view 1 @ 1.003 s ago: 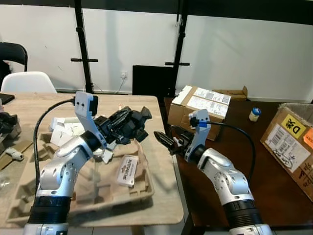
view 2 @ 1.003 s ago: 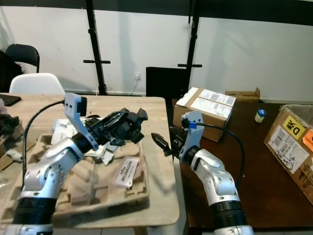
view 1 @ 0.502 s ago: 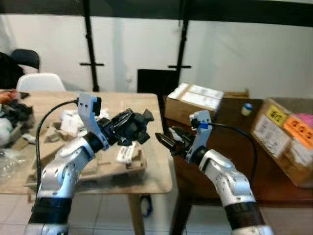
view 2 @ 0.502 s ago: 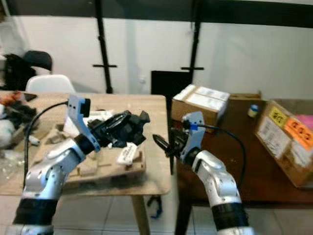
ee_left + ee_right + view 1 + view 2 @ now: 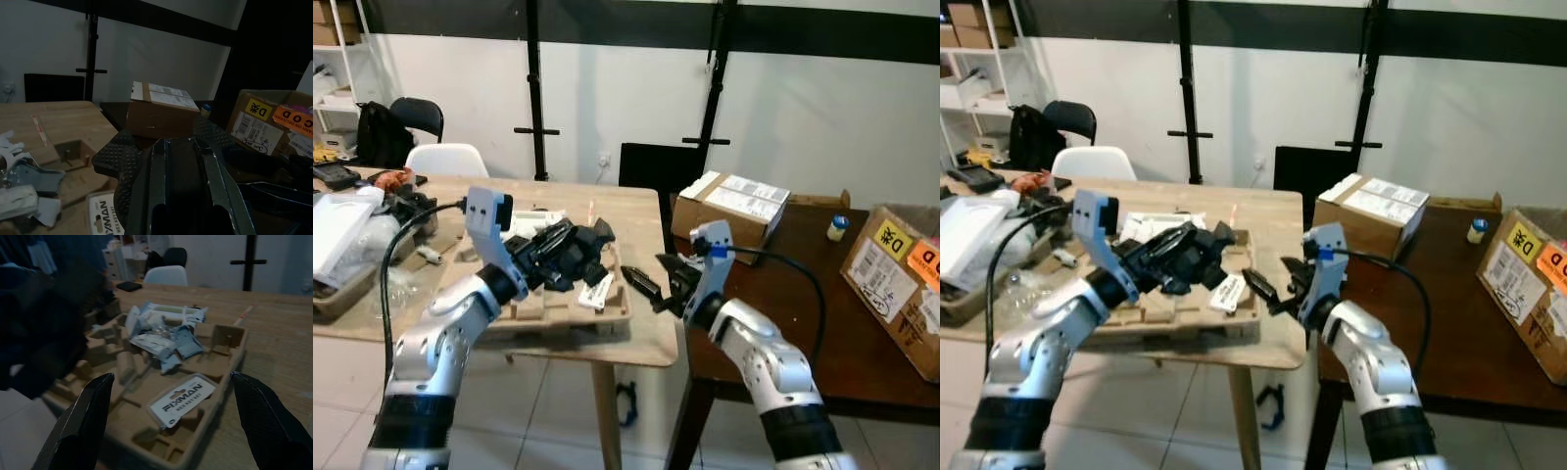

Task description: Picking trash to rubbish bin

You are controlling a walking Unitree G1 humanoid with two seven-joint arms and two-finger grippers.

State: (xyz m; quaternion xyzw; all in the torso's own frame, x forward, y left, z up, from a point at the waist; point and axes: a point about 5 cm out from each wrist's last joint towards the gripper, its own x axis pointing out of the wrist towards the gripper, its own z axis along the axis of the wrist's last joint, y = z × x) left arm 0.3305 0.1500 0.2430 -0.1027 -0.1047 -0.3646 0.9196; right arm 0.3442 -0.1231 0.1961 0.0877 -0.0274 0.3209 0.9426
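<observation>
A moulded brown pulp tray (image 5: 205, 440) is seen on the wooden table (image 5: 631, 211), holding crumpled white and grey wrappers (image 5: 164, 335) and a flat white card (image 5: 182, 400) printed "FIXMAN". A dark crumpled object (image 5: 570, 257) is held closed in the left gripper (image 5: 579, 257) above the tray. The right gripper (image 5: 644, 284) is held beside the tray's near corner, fingers (image 5: 80, 423) spread wide, with nothing between them. On the dark table (image 5: 842, 333), cardboard boxes (image 5: 729, 208) with white shipping labels are set; one (image 5: 896, 284) bears a yellow "D" sticker.
</observation>
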